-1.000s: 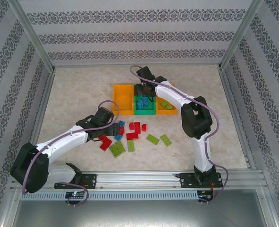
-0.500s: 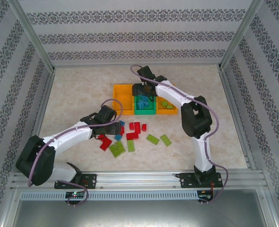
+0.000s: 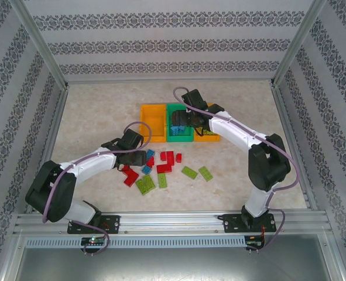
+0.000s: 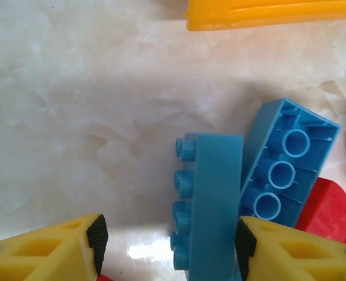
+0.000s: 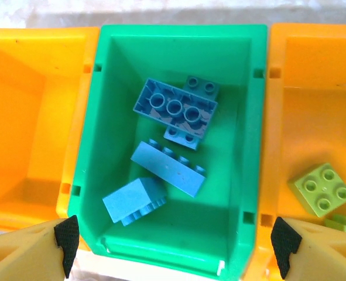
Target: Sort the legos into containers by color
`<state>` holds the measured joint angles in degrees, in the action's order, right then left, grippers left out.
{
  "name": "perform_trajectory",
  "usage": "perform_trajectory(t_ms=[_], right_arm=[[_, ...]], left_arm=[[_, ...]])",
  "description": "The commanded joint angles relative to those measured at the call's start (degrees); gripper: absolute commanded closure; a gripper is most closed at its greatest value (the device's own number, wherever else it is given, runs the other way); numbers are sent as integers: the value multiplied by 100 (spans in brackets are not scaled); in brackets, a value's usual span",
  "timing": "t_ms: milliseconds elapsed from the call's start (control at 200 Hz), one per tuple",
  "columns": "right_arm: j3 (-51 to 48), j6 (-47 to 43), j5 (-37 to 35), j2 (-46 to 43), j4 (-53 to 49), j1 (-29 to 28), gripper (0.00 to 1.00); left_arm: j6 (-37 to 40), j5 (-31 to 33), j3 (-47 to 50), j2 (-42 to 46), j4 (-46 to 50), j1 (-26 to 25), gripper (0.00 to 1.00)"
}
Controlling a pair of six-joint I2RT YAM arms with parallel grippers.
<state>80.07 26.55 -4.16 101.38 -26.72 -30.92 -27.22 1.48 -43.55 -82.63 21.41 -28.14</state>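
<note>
The left gripper is closing, about half open, astride an on-edge blue brick on the table, nothing gripped yet; centring is advised so the leaning brick is spared. The right gripper is spread wide, empty, above the green bin.

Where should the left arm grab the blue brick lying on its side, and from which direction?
Pinch the side-lying blue brick across its studded face and underside, descending from above with the left gripper. The overturned blue brick leaning against that underside may crowd one finger.
</note>
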Motion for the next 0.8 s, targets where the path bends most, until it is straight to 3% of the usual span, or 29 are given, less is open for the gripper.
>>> perform_trajectory(t_ms=[0,230,794], right_arm=[[-313,-120,-245,-295,157,-29,12],[-691,-158,-353,-544,144,16,11],[-1020,-196,-515,-821,124,52,11]], left_arm=[[110,-16,-154,-134,-167,120,40],[83,-16,-116,-212,-224,237,48],[102,38,-35,477,37,340,47]])
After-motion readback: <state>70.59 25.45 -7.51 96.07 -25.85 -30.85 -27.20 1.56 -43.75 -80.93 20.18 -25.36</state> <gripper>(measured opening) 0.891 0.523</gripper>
